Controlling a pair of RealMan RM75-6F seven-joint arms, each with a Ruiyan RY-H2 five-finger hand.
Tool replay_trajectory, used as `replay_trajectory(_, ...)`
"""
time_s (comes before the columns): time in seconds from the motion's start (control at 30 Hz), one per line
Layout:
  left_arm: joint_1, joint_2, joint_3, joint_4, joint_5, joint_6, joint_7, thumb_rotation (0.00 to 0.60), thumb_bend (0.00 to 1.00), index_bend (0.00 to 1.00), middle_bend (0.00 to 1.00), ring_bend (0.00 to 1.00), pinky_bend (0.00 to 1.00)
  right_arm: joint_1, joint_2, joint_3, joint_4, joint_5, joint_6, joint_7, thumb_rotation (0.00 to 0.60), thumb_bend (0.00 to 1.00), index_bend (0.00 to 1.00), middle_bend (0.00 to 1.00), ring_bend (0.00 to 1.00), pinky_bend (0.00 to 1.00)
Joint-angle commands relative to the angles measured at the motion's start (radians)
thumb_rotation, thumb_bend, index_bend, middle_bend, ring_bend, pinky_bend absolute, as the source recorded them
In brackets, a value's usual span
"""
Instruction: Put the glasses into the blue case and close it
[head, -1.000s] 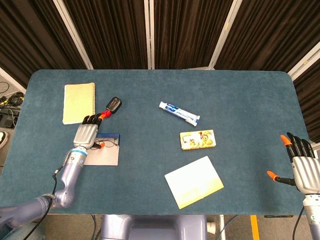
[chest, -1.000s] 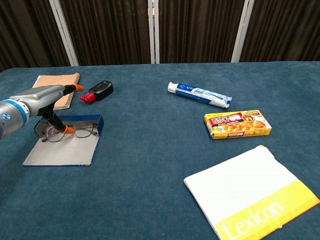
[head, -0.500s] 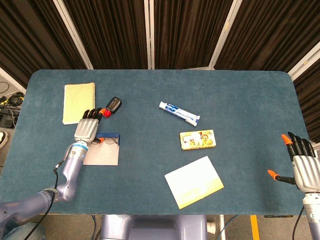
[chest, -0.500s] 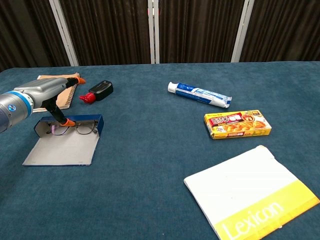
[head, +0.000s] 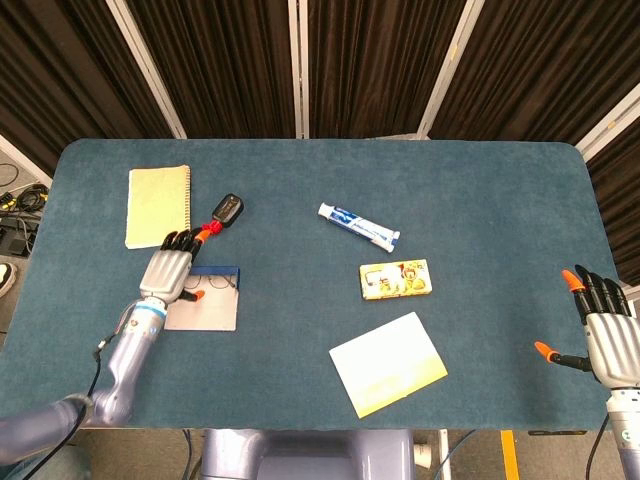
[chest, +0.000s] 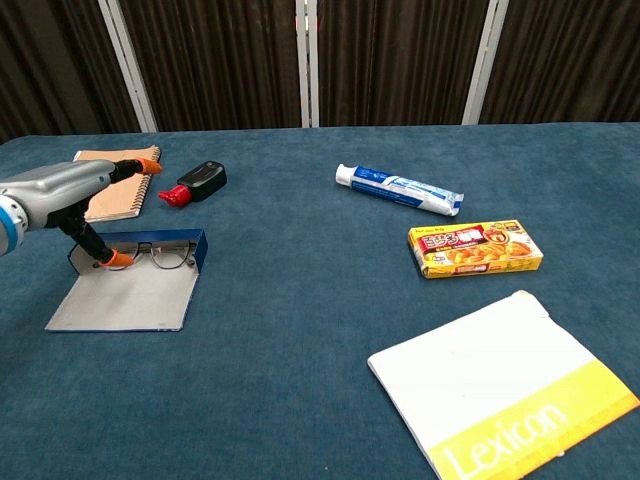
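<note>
The glasses (chest: 155, 254) lie in the tray of the open blue case (chest: 135, 290), against its rear wall, at the left of the counter (chest: 320, 330). They look light, thin-wired and easily bent, with lenses that could scratch, so any further nudge is best made at the frame's bridge or temples, and gently. The case's lid (chest: 125, 300) lies flat toward the robot; it looks stiff and light, and is best taken at its free front edge to fold it over. The left hand (chest: 70, 195) hovers over the case's left end, fingers spread, thumb tip down near the glasses, gripping nothing. A second ago it was nudging the glasses into the tray; now they are seated and the hand has drawn left. The right hand (head: 605, 325) hovers open at the far right, unchanged.
</note>
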Motion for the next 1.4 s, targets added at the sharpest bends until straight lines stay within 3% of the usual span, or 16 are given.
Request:
replay_trajectory(0.03, 0.075, 0.063, 0.076, -0.107, 0.076, 0.085, -0.005, 0.600, 0.20, 0.00, 0.00, 0.00, 0.00, -0.003, 0.004, -0.002, -0.003, -0.006, 0.005, 0.007, 0.600, 0.00, 0.00, 0.00, 0.00, 0.00)
replay_trajectory(0.4, 0.134, 0.053, 0.146, -0.112, 0.179, 0.170, 0.022, 0.600, 0.20, 0.01, 0.00, 0.00, 0.00, -0.004, 0.013, -0.008, -0.002, -0.020, 0.003, 0.037, 0.600, 0.00, 0.00, 0.00, 0.00, 0.00)
replay_trajectory(0.63, 0.149, 0.015, 0.173, -0.055, 0.228, 0.157, -0.029, 0.600, 0.20, 0.11, 0.00, 0.00, 0.00, -0.006, 0.017, -0.011, -0.003, -0.027, 0.005, 0.046, 0.600, 0.00, 0.00, 0.00, 0.00, 0.00)
replay_trajectory(1.17, 0.155, -0.093, 0.159, 0.096, 0.267, 0.143, -0.075, 0.600, 0.20, 0.18, 0.00, 0.00, 0.00, -0.004, 0.015, -0.011, -0.001, -0.026, 0.001, 0.045, 0.600, 0.00, 0.00, 0.00, 0.00, 0.00)
replay_trajectory(1.4, 0.151, -0.107, 0.140, 0.112, 0.264, 0.136, -0.064, 0.600, 0.20, 0.19, 0.00, 0.00, 0.00, -0.003, 0.015, -0.011, -0.001, -0.024, -0.001, 0.046, 0.600, 0.00, 0.00, 0.00, 0.00, 0.00)
